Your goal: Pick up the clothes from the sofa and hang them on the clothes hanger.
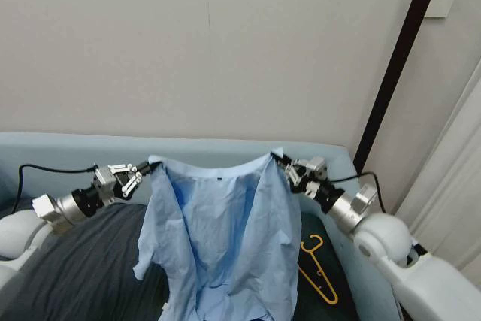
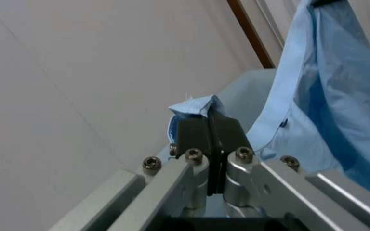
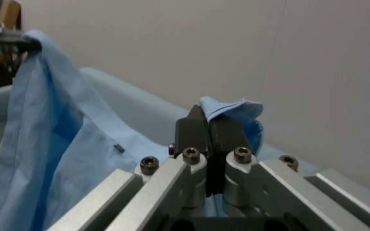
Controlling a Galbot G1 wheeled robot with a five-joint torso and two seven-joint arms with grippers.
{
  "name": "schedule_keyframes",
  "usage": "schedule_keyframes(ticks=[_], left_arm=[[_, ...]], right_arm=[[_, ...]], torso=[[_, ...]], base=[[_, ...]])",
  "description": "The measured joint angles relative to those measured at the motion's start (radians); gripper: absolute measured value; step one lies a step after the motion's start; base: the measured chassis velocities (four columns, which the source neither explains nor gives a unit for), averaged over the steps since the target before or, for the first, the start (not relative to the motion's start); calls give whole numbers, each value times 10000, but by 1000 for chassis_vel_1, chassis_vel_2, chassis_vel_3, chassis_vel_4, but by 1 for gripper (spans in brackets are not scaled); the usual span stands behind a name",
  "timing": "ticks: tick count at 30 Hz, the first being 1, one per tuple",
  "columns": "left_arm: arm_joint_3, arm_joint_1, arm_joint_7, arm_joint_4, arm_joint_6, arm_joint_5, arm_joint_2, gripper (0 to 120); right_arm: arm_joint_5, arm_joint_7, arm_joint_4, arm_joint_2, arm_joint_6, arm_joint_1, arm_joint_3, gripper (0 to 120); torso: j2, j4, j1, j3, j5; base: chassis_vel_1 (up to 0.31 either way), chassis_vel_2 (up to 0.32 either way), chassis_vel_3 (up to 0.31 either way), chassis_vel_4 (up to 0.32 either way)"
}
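Note:
A light blue shirt (image 1: 225,238) hangs spread in the air above the sofa, held by the two ends of its collar. My left gripper (image 1: 143,174) is shut on the left end of the shirt's collar; in the left wrist view a fold of blue cloth (image 2: 194,107) sticks out between the closed fingers. My right gripper (image 1: 279,163) is shut on the other end of the collar, with a bunch of the fabric (image 3: 231,109) pinched between its pads. An orange clothes hanger (image 1: 319,268) lies on the sofa seat, below my right arm and beside the shirt's hem.
The pale blue sofa back (image 1: 68,148) runs along a plain wall. A dark grey cushion (image 1: 75,261) covers the seat at the left. A dark wooden pole (image 1: 394,65) stands at the right, with a white curtain (image 1: 451,178) beyond it.

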Motion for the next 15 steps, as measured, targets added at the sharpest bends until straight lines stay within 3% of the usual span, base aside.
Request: schedule_keyframes(ticks=[3,6,8,11,15], left_arm=[[-16,538,-447,-278,112,1021,-541,0],[105,851,-1217,-517,251,1360,-789,0],[149,1058,-1905,-744,492,1388,-838,0],[127,1039,-2084,-799,633,1359,-739,0],[46,913,-2111,-736,681,1270,-413,0]], right_arm=[[-1449,967,-636,480,253,-870,-333,0],[-1853,1980,-1278,858,366,-1236,-665,0],[-1481,2516,-1859,1244,434,-1399,-885,8],[-747,2705,-2138,1361,411,-1428,-982,16],[422,3237,-2260,1185,-715,-1435,-986,32]], torso=[[0,3,0,0,-3],[-1,-3,1,1,-3],[-1,0,0,1,0],[-1,2,0,0,-1],[-1,0,0,0,0]], base=[[0,0,0,0],[0,0,0,0],[0,0,0,0],[0,0,0,0],[0,0,0,0]])
